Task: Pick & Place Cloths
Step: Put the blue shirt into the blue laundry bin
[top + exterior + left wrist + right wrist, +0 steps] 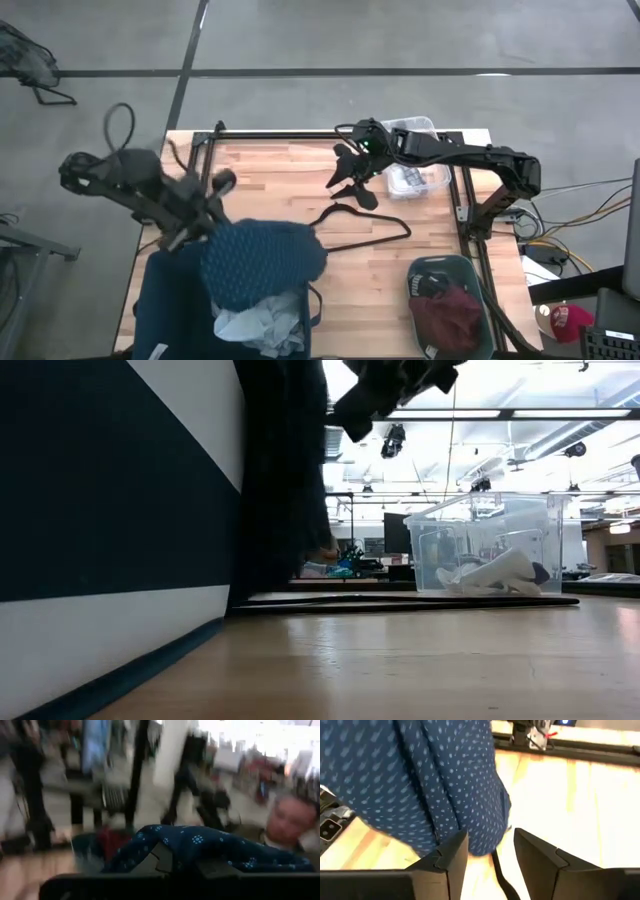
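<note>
Inside, clear tub [418, 165] holds socks [490, 572]; bin [160, 305] holds pale shirt [262, 325].

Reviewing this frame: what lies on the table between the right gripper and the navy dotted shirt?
In the high view, the thin black wire hanger lies on the wood between the open right gripper and the navy dotted shirt that the left gripper holds.

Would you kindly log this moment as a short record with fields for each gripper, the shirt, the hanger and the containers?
left gripper: shut on navy dotted shirt, holding it above the dark blue bin
right gripper: open, empty, above the table
wire hanger: flat on the table
pale shirt: in the dark blue bin
maroon piece: in the grey bin
clear box: holds socks
</note>
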Motion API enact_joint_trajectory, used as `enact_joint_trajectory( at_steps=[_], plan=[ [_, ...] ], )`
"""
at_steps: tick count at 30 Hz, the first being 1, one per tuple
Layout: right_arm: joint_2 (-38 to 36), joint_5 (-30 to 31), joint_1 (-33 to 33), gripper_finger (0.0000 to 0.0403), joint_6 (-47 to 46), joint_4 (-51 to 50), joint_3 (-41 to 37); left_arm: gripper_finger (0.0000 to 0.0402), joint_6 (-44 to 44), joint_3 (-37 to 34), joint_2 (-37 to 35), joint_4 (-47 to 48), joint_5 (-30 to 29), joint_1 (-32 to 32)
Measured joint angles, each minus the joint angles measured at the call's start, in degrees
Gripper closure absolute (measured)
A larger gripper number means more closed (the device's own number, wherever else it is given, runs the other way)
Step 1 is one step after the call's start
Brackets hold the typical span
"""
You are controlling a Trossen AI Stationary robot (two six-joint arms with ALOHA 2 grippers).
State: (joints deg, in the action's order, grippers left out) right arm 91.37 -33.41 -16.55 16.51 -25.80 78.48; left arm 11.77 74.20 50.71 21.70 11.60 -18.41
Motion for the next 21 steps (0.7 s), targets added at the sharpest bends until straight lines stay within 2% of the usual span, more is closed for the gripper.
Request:
enact_joint_trajectory(
  at_steps=[3,9,16,21],
  plan=[
    [0.12,0.01,-0.43,0.0254,-0.02,0.08,-1.50,0.0384,1.04,-0.81,1.11,5.21,1.66,-2.89],
    [0.12,0.00,-0.74,0.0265,0.03,1.16,-3.60,0.0381,6.89,-4.88,5.15,8.98,3.26,-7.37],
    [0.12,-3.16,-0.75,0.0253,0.00,0.68,-3.92,0.0358,22.09,-13.47,9.29,8.21,2.85,-8.42],
    [0.23,-7.87,-0.72,0.0233,0.31,-0.96,-4.33,0.0350,27.74,-20.19,9.26,4.32,3.55,-8.82]
  ],
)
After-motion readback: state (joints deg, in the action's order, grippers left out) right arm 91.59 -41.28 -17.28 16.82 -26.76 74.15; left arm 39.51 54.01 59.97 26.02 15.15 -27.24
